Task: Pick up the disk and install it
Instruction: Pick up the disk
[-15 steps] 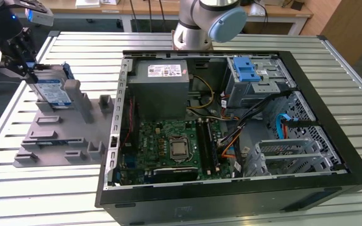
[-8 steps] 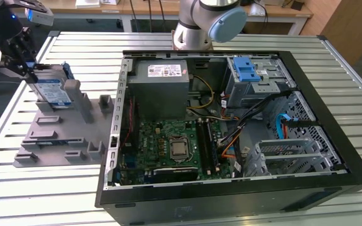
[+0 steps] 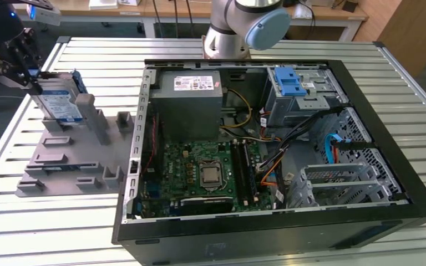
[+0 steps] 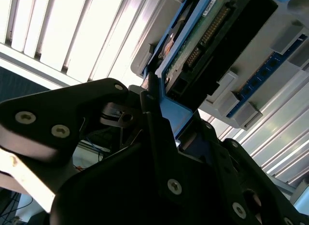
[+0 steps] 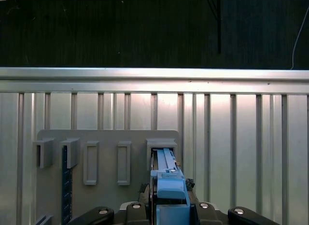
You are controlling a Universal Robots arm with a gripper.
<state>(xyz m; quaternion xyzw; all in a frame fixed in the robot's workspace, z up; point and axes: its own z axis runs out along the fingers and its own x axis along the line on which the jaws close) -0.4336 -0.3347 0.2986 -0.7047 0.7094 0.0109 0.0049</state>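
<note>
Partly, the gripper (image 3: 29, 75) is lost against the dark surroundings at the exterior view's far left, so its fingertips are hard to make out there. In both wrist views the jaws are seen pressed on the blue bracket from either side, pinching the disk (image 3: 59, 105). The disk's lower end is hidden in a slot at the far end of the grey holder (image 3: 72, 160), where it stands upright on the table (image 3: 50, 221). A silver body with a white-and-blue label is shown, framed in blue plastic. A green circuit board (image 4: 207, 36) is exposed in the second wrist view.
</note>
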